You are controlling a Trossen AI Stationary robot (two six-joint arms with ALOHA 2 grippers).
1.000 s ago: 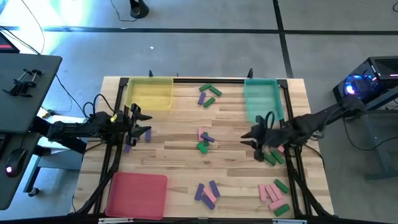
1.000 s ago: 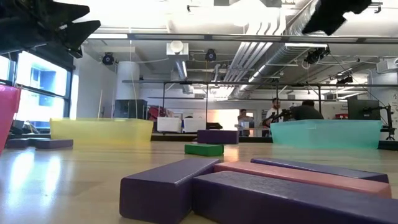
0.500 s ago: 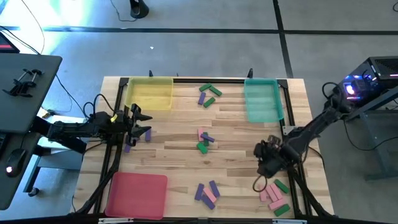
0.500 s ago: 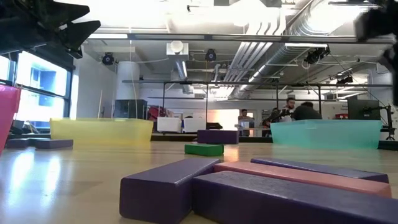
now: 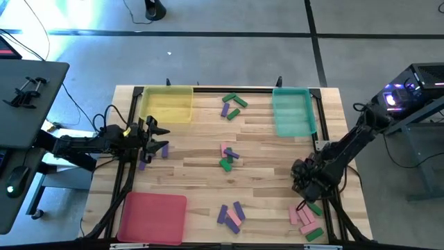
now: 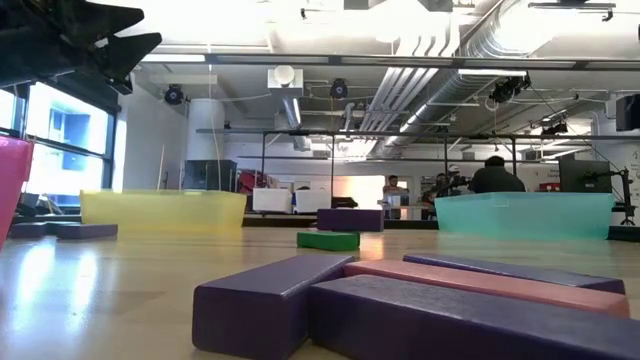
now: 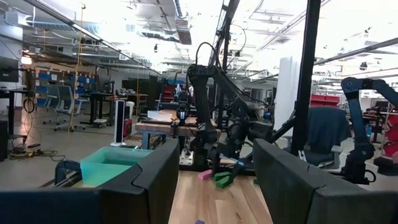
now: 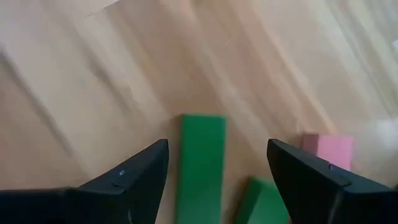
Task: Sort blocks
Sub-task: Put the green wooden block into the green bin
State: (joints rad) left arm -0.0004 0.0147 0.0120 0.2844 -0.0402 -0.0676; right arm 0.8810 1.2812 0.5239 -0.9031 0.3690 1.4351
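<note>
The right gripper (image 5: 302,205) is held low over the table (image 5: 263,149) near its right edge, above the group of pink and green blocks (image 5: 305,219) between the teal tray and the near right corner. Its fingers (image 8: 134,177) are spread wide and hold nothing; in the right wrist view a green block (image 8: 200,165) lies flat on the wood between them, with a second green block (image 8: 261,200) and a pink block (image 8: 329,149) just beside it.

The left gripper (image 5: 157,139) waits at the left edge of the table, between the yellow tray (image 5: 166,104) and the red tray (image 5: 152,217), its fingers (image 7: 149,180) parted and empty. Two purple blocks (image 5: 154,156) lie just beside it.

The remaining blocks are scattered in groups: green and purple ones (image 5: 232,105) by the far edge between the yellow tray and the teal tray (image 5: 291,114), a pink, purple and green cluster (image 5: 227,157) at the middle of the table, purple and pink ones (image 5: 231,214) by the near edge, and pink and green ones at the near right corner. All three trays are seen without blocks in them.
</note>
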